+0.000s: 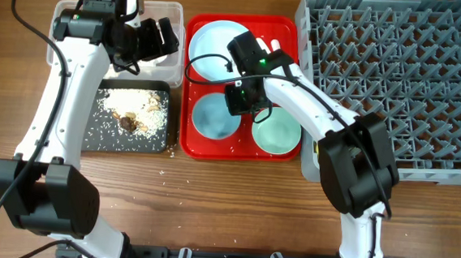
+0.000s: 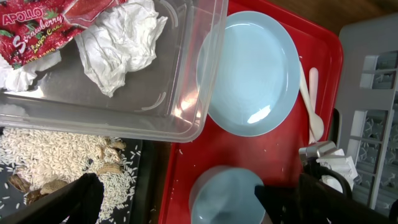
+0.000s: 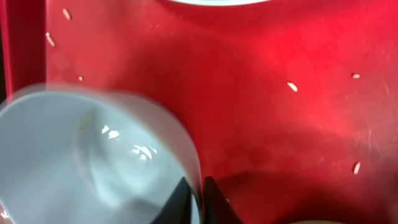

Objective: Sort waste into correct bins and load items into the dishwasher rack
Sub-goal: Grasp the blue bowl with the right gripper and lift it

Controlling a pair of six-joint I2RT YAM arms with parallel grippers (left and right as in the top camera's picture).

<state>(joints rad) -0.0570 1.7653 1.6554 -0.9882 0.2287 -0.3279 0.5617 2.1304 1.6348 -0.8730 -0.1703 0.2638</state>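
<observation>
Two bowls share the red tray point(image 1: 241, 151): a blue bowl point(image 1: 213, 118) at 7 o'clock and a green bowl point(image 1: 279, 134) at 5 o'clock, with the plate point(image 1: 216, 43) at 12. Your right gripper point(image 3: 196, 198) has its fingers nearly together on the blue bowl's rim at about 1 o'clock, one finger inside and one outside. The bowl looks blurred in the wrist view. Your left gripper point(image 1: 165, 37) hangs spread wide and empty over the clear bin point(image 2: 186, 81), at the table's 10 o'clock. Judge the bowl light, stiff and glossy — likely slippery, so a thin rim pinch may let it swing. Take hold deep over the rim and keep it level toward the rack point(image 1: 397, 76) at 3 o'clock.
</observation>
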